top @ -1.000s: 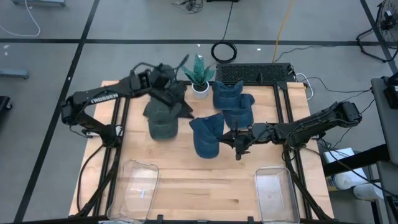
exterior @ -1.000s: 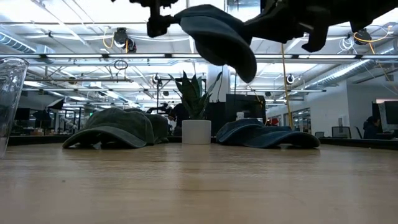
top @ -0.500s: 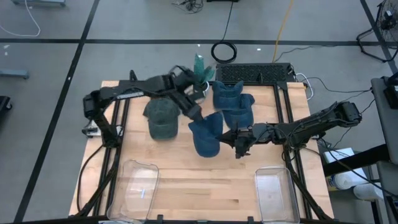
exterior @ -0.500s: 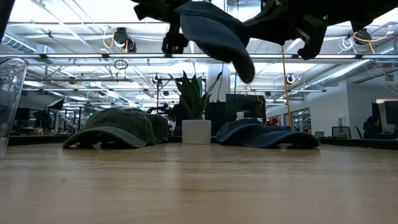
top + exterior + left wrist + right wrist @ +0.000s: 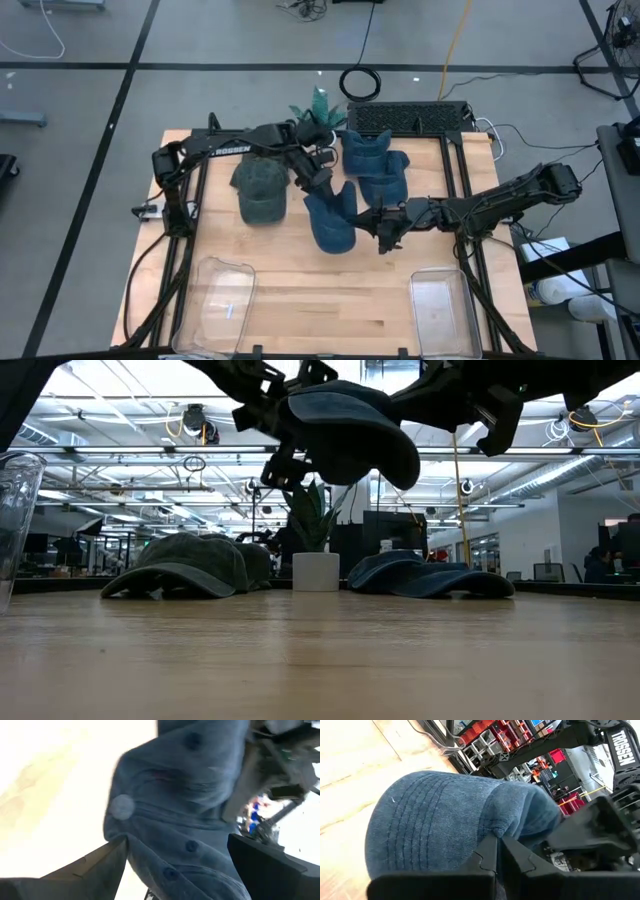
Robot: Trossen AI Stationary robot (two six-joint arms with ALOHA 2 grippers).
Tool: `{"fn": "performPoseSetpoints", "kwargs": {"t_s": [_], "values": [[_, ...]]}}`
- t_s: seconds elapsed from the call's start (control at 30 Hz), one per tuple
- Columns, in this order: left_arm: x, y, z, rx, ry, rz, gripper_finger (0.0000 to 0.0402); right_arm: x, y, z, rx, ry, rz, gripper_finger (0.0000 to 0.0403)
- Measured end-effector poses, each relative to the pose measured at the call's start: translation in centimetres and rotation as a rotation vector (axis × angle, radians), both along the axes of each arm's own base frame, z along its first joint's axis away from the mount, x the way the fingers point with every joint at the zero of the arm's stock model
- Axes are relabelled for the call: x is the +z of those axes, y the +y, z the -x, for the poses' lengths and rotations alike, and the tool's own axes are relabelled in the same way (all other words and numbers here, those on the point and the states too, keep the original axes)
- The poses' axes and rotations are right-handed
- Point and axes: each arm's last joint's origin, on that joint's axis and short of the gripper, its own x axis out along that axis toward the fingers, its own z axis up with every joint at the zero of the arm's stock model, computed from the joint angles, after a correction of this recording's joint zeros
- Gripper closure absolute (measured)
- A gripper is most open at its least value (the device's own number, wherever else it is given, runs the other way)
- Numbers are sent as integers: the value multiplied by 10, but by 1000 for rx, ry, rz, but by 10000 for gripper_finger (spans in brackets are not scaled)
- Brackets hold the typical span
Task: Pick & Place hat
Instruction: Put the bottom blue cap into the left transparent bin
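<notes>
A blue denim hat (image 5: 330,215) hangs in the air over the table's middle, shut in my right gripper (image 5: 380,224), which reaches in from the table's right. In the low view the blue hat (image 5: 345,430) is well clear of the wood. My left gripper (image 5: 322,182) is open at the hat's far side. In its wrist view its two fingers (image 5: 100,865) stand on either side of the hat's crown (image 5: 185,805). A green hat (image 5: 260,190) lies on its brim and rim left of centre. Other blue hats (image 5: 375,165) lie piled at the far right. My right gripper pinches a fold of cloth (image 5: 507,827) at the hat's right side, beside the stitched brim (image 5: 420,830). Its fingers (image 5: 487,852) come in about level from the table's right. The hat is lifted clear of the table. My left gripper's open fingers flank the crown; whether they touch it, I cannot tell.
A potted plant (image 5: 320,115) stands at the far edge between the hats. Two clear plastic bins (image 5: 225,290) (image 5: 440,300) sit at the near edge, left and right. A black frame (image 5: 410,118) lies at the far right. Bare wood (image 5: 330,290) lies between the bins.
My left arm has swung from over the green hat toward the table's right and come up to the held blue hat, its open fingers now around the crown. The hat's brim, which hung down, now sits more level. My right gripper has stayed put.
</notes>
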Motion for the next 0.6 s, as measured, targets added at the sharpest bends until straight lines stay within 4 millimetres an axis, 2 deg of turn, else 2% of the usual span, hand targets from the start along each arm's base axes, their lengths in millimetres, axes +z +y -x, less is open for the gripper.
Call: {"fn": "performPoseSetpoints", "kwargs": {"t_s": [0.1,0.27,0.4,0.6], "values": [[10,-5,-3,-76,-107,49,50,-1,0,-1,-1,7,1,403],[22,-29,-18,-180,-243,82,50,-3,-2,-3,-49,2,14,403],[24,-44,-22,-207,-239,100,50,-5,-2,-4,-49,8,15,403],[17,-42,-16,-173,-133,105,50,-5,-2,-4,-53,8,10,403]]}}
